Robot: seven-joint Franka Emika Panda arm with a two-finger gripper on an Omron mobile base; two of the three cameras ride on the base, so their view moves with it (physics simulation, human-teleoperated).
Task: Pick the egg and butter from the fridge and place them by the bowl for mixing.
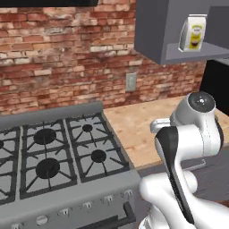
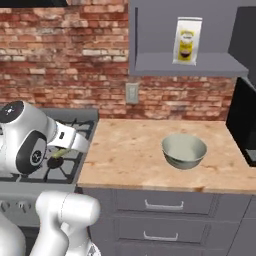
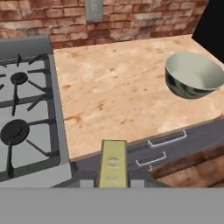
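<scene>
Bright, even light, soft drawn look

The light is bright and flat, and it seems to come from above. The bowl [image 2: 184, 150] drops a small dark shadow on the worktop [image 2: 130, 150] right under it, and its inside has a pale shine. The brick wall [image 1: 58, 53] is a bit darker under the shelf [image 2: 185, 65]. Nothing glares. All the pictures look a little fuzzy and blocky, mostly at edges. Lines stay straight right to the sides.
</scene>
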